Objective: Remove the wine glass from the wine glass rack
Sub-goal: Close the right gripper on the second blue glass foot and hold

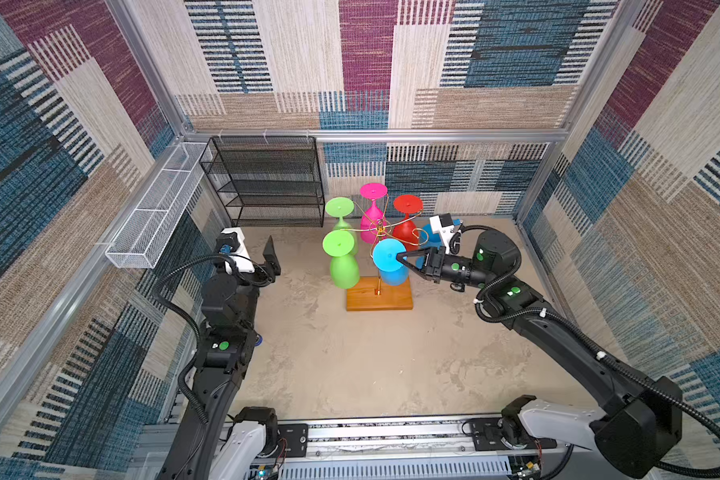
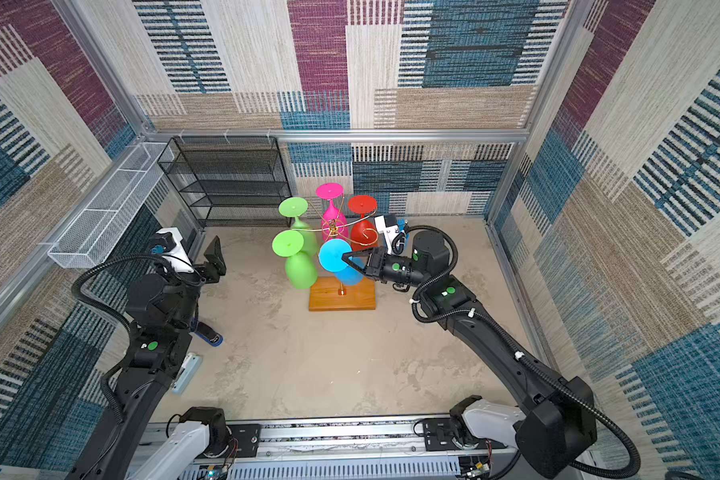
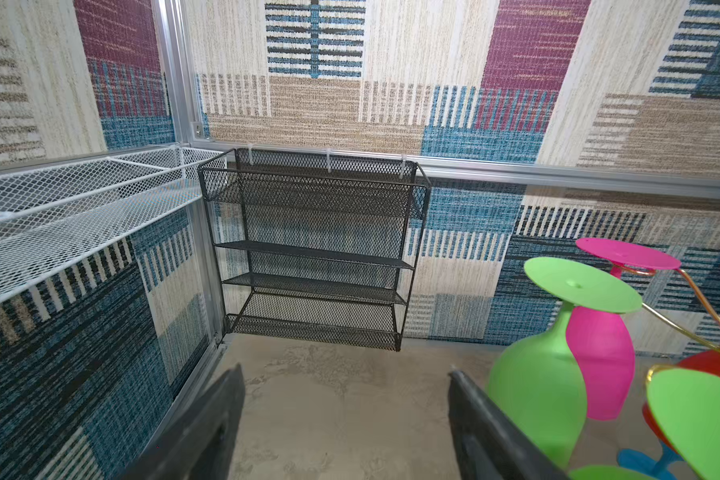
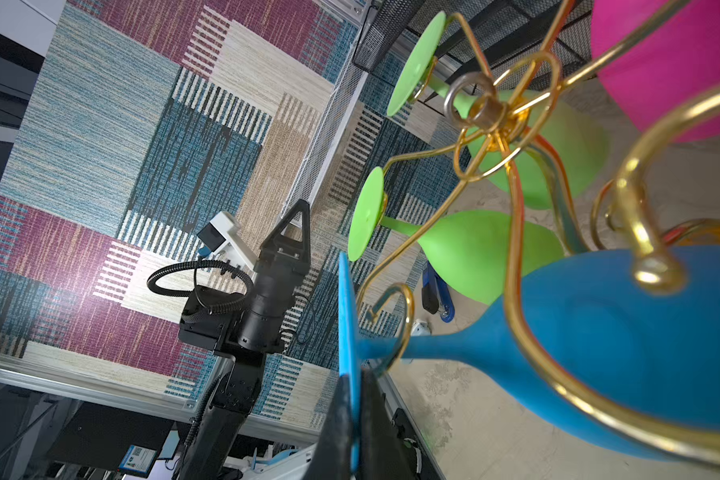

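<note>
1. Standing idle at the left, the left gripper has its jaws spread wide, holding nothing.
2. Two green glasses hang upside down on the left arms of the wine glass rack.
3. Right of the post hangs the blue wine glass — foot disc up, stem in a gold curl.
4. The right gripper is clamped on that foot's rim — it looks like light, stiff, slick plastic, so the stem seems the surer hold.
</note>
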`<state>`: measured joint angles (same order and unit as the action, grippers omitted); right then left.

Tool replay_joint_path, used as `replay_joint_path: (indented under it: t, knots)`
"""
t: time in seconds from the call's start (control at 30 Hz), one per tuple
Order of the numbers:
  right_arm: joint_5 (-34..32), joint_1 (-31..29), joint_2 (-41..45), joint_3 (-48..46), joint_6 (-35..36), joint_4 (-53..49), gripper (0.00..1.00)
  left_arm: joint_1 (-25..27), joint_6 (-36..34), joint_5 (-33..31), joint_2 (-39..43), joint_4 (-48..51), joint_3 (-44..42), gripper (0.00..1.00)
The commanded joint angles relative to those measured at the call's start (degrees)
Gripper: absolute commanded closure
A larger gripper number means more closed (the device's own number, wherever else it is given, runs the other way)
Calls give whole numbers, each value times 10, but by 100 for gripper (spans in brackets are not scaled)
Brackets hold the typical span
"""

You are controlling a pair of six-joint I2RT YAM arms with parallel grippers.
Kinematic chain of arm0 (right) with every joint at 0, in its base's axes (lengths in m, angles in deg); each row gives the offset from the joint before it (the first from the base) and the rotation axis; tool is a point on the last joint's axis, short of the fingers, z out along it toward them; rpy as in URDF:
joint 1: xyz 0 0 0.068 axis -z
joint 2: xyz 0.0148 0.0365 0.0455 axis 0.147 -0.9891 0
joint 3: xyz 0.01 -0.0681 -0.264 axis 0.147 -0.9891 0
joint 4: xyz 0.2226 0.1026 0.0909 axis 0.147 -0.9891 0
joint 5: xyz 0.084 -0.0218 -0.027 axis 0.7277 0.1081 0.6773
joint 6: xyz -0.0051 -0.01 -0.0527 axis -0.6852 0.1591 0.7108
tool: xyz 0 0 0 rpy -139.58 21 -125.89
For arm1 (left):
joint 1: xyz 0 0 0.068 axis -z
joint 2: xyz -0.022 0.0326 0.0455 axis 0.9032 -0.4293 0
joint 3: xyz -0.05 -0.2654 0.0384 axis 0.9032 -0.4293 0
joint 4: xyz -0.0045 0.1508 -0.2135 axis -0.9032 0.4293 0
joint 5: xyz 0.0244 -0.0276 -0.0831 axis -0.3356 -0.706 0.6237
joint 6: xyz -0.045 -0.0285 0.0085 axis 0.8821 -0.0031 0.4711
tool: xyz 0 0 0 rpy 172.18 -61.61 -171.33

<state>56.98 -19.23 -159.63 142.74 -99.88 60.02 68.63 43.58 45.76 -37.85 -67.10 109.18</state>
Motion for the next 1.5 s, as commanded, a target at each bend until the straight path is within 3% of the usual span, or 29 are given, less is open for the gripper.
replay_joint_path:
  t: [0.0, 0.8, 1.47]
  knots:
    - [14, -2, 3, 8, -17, 41, 100, -2, 11, 2, 1, -19, -1, 21]
    - [18, -27, 3, 30, -26, 35, 100, -11, 19, 9, 3, -21, -2, 21]
    - [-26, -38, -27, 60, -6, 36, 100, -15, 20, 9, 5, -22, -3, 21]
